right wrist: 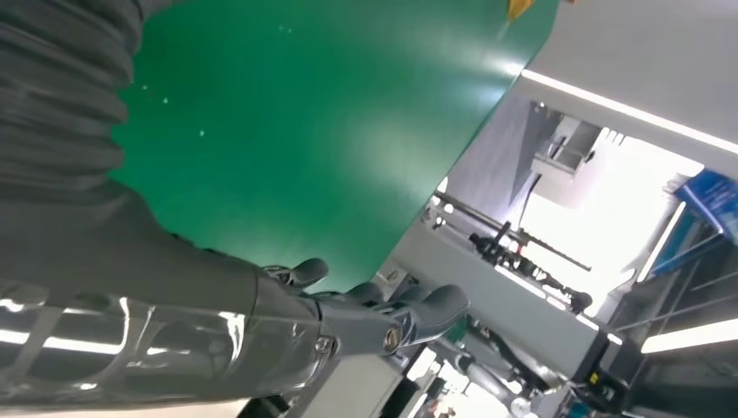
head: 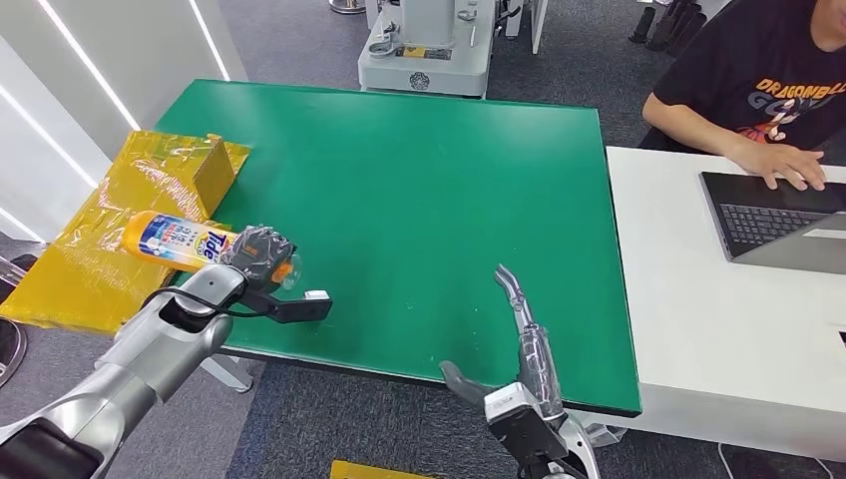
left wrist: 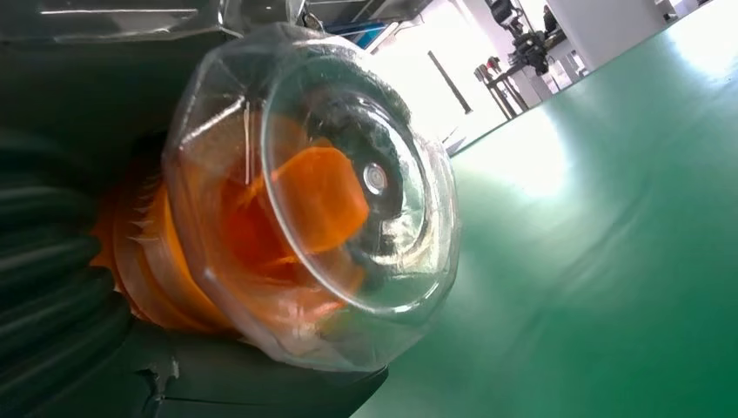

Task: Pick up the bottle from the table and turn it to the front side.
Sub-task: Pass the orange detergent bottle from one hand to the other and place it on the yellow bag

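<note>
L hand grips orange Tide detergent bottle near its clear cap, above green table edge; R hand empty, fingers extended.

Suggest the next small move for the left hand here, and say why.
Probably roll the wrist to bring the bottle label forward. The left hand already holds it by the cap end, lying sideways at the green table edge, while the right hand is open and apart.

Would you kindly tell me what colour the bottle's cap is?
The bottle's cap is clear over an orange spout, best seen in the left wrist view.
</note>
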You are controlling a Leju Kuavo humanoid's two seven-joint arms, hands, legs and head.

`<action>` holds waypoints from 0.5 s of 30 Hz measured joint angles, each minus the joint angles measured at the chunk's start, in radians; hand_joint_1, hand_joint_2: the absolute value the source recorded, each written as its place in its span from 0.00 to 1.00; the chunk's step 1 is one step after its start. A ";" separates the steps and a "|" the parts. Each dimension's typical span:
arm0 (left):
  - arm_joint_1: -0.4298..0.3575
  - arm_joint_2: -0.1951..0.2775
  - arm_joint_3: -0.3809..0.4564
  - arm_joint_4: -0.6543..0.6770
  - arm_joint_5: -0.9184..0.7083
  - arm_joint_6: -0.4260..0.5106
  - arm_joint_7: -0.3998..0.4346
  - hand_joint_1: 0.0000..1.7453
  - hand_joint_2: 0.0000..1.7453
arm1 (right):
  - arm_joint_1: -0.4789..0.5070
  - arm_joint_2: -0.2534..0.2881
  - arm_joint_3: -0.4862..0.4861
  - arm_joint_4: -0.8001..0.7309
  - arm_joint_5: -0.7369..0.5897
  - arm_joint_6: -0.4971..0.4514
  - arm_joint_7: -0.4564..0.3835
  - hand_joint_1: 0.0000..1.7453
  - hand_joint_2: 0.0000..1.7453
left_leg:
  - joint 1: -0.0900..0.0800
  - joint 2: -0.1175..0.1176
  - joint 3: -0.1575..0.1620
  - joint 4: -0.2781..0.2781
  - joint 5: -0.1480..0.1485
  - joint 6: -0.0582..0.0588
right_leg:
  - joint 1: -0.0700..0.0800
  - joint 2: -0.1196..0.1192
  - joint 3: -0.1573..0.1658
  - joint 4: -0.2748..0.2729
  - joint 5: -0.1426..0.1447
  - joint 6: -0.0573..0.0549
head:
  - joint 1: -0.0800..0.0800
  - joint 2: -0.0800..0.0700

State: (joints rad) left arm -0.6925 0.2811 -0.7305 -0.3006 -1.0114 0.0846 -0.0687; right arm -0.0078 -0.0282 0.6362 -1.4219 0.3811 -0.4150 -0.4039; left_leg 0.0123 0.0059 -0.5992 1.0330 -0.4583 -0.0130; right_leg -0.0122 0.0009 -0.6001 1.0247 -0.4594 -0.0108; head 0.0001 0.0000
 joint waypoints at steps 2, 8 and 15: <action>0.005 0.000 0.000 0.003 -0.010 0.011 0.012 1.00 1.00 | 0.003 0.008 0.000 0.000 0.008 0.007 -0.001 0.00 1.00 | 0.000 0.000 0.000 0.000 0.000 0.000 | 0.000 0.000 0.000 0.000 0.000 0.000 | 0.000 0.000; 0.013 0.000 -0.010 0.008 -0.087 0.039 0.028 1.00 1.00 | 0.003 0.025 0.000 0.000 0.021 0.023 -0.003 0.00 1.00 | 0.000 0.000 0.000 0.000 0.000 0.000 | 0.000 0.000 0.000 0.000 0.000 0.000 | 0.000 0.000; 0.025 -0.015 -0.045 0.009 -0.164 0.043 0.012 1.00 1.00 | 0.002 0.037 -0.003 0.000 0.027 0.039 -0.006 0.00 1.00 | 0.000 0.000 0.000 0.000 0.000 0.000 | 0.000 0.000 0.000 0.000 0.000 0.000 | 0.000 0.000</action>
State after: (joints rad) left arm -0.6674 0.2666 -0.7753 -0.2918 -1.1758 0.1276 -0.0567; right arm -0.0062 0.0083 0.6328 -1.4218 0.4085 -0.3763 -0.4096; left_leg 0.0121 0.0059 -0.5993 1.0331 -0.4583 -0.0130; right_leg -0.0122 0.0009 -0.6002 1.0246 -0.4594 -0.0107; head 0.0001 0.0000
